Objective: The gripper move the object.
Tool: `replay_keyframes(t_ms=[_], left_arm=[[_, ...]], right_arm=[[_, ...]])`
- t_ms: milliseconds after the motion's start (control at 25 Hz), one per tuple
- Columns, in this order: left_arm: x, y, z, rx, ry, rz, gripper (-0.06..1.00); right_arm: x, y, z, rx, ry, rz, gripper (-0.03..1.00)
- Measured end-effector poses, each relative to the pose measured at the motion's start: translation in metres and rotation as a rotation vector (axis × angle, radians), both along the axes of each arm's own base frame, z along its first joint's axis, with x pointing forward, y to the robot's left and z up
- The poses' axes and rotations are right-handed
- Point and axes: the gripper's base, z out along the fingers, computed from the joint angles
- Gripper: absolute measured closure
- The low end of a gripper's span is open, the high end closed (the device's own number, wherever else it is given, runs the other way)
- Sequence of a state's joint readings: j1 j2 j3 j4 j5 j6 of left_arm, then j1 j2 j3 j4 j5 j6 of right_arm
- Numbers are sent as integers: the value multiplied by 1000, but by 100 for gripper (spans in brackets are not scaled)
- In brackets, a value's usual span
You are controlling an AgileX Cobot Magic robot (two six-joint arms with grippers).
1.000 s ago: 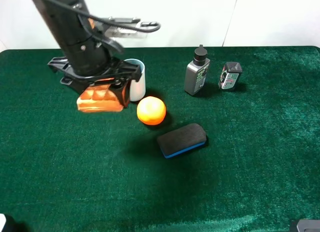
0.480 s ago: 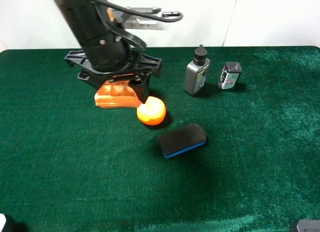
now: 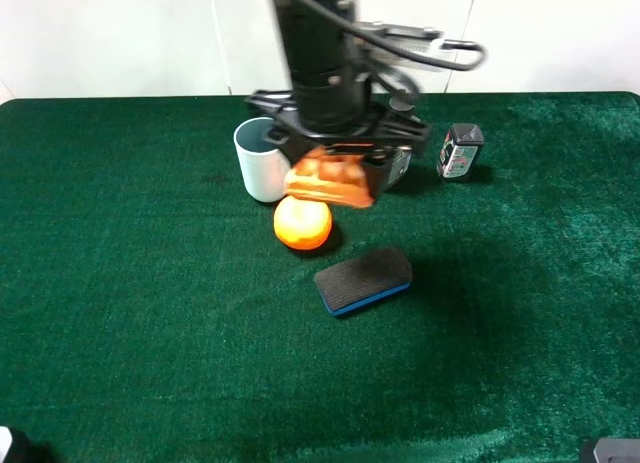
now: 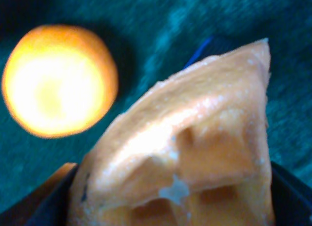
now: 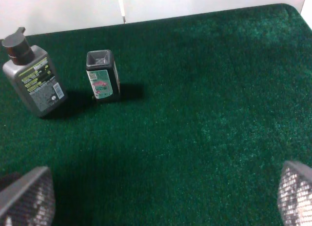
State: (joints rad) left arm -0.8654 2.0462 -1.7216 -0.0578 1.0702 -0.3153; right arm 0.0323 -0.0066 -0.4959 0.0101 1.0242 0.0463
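A white cup stands just to the left of the left claw. It is near the claw but not touching it. The left claw is closed tight on the waffle slice, with a dark finger at its side. The waffle slice is up in the air over the green table. An orange ball sits on the table close by the claw. It is lower than the waffle slice and not touching it. A black eraser with a blue bottom lies on the table in front of the claw, a bit to its right. A grey bottle with a black cap stands just behind the claw and is partly hidden by it. A small dark box stands further to the right of the claw. The right claw is wide open and holds nothing.
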Motion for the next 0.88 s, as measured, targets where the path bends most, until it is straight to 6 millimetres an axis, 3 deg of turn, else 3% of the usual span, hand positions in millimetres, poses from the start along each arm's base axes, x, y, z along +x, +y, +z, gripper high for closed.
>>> replay_keyframes(t_ms=[440, 880], left_arm=[[6, -78, -18, -34, -42, -133, 23], [-11, -109, -52, -36, -55, -225, 23]], right_arm=[[0, 0, 0, 1, 0, 1, 27], [0, 0, 0, 1, -4, 0, 27]])
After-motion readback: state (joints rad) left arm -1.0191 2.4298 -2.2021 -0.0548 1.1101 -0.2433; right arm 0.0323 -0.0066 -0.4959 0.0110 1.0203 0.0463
